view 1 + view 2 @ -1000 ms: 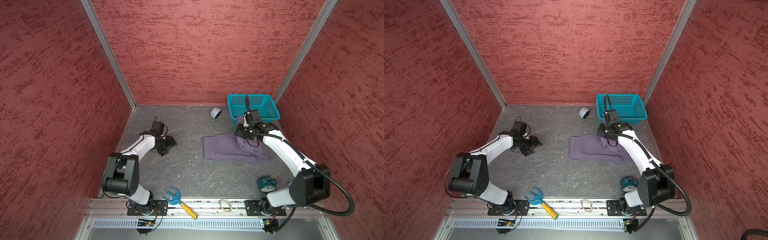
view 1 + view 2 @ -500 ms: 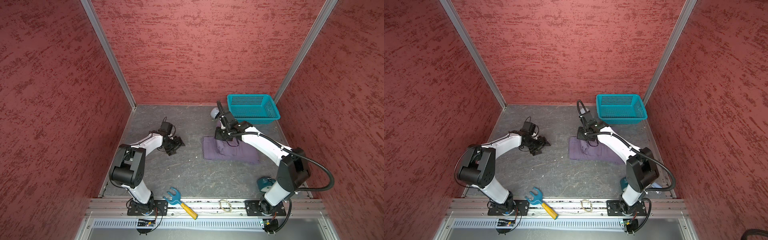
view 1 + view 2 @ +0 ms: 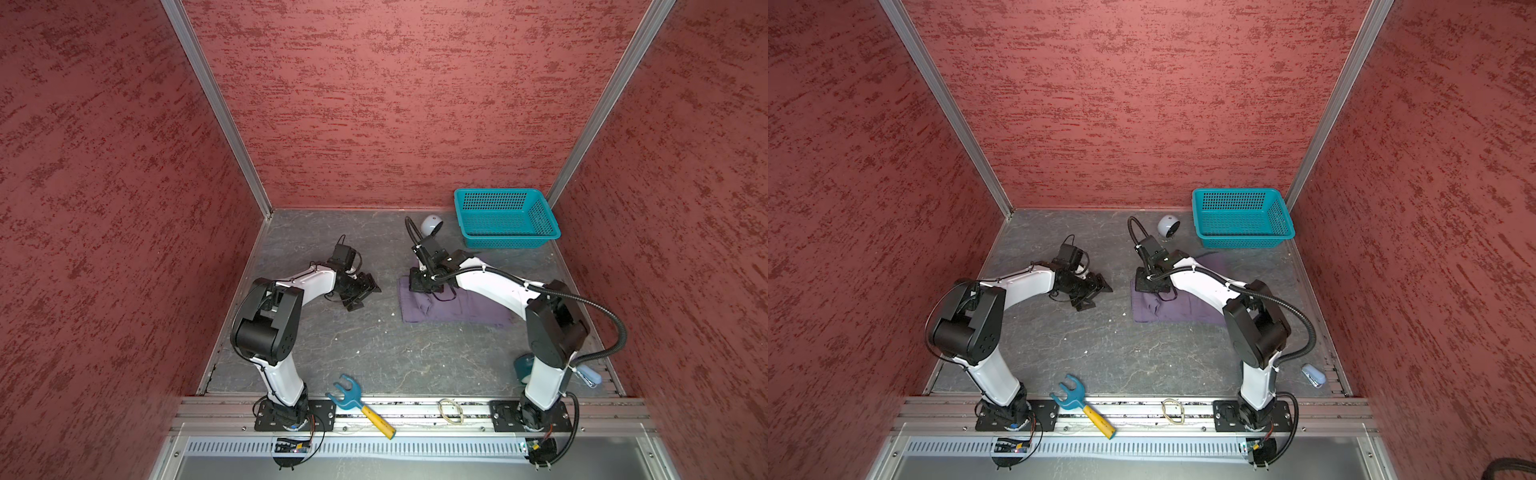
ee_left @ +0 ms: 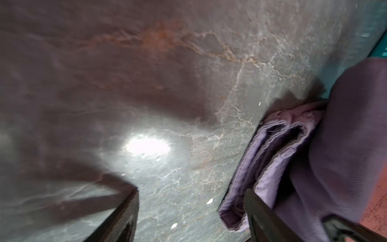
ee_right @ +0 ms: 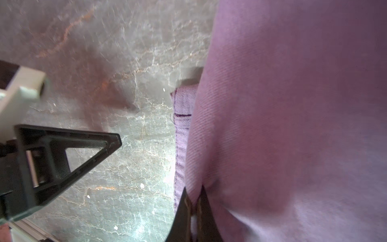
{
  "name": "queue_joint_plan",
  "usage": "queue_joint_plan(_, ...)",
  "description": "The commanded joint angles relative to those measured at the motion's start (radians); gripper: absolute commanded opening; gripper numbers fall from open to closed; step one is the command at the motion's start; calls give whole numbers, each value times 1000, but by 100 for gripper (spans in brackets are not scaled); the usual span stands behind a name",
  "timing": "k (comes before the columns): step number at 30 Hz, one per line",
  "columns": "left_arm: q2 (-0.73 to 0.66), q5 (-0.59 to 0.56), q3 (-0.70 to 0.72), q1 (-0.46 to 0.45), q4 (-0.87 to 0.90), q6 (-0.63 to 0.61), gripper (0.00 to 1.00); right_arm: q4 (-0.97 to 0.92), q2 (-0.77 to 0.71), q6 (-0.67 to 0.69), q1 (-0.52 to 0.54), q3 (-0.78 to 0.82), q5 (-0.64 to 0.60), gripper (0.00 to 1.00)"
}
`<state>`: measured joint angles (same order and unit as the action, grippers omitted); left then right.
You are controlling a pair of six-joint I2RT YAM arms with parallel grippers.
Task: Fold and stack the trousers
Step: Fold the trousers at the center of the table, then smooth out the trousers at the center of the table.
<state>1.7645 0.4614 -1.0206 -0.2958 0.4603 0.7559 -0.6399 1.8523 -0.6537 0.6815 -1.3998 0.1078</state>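
Note:
The muted purple trousers (image 3: 451, 311) (image 3: 1177, 311) lie folded flat right of the table's middle in both top views. My right gripper (image 3: 420, 285) (image 3: 1150, 285) is at their far left corner, shut on a fold of the cloth. In the right wrist view its jaws (image 5: 193, 196) pinch the purple cloth (image 5: 293, 104), which drapes over a lower layer. My left gripper (image 3: 365, 291) (image 3: 1096, 292) stands open just left of the trousers, low over the table. In the left wrist view (image 4: 191, 209) mostly bare table lies between its fingers, and the trousers' layered edge (image 4: 272, 150) is beside one finger.
A teal basket (image 3: 505, 218) stands at the back right, with a white round object (image 3: 430, 225) left of it. A blue and yellow tool (image 3: 359, 405) and a rubber band (image 3: 451, 409) lie on the front rail. A teal object (image 3: 523, 368) sits behind the right arm's base.
My right gripper has carried the cloth from beside the basket leftward across the trousers, folding it over. My left gripper has moved right toward the trousers and opened slightly wider.

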Motion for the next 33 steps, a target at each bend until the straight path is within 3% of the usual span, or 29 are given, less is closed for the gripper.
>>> queue_joint_plan(1,35,-3,-17,-15,-27,14,81,-1,29,21,42,-50,-40,0)
queue_joint_plan(7,72,-6,-53,-77,-51,37,77,7,1,42,65,-19,-59,0)
queue_joint_plan(9,90,-3,-63,-93,-59,51,77,13,-2,43,73,-15,-55,9)
queue_joint_plan(12,107,3,-65,-101,-77,67,77,36,10,53,85,-3,-9,35)
queue_joint_plan(15,101,3,-74,-84,-56,66,79,64,17,83,116,15,46,48)
queue_joint_plan(19,33,-9,-57,-33,-27,57,82,55,-41,151,158,52,46,50)
queue_joint_plan(23,-36,-31,-92,-54,74,23,82,34,-207,183,142,119,-41,50)
queue_joint_plan(28,-131,-48,-90,-186,76,37,80,-52,-390,161,21,201,-147,50)
queue_joint_plan(33,-141,-158,-113,-357,179,12,79,-122,-506,91,-241,324,-101,50)
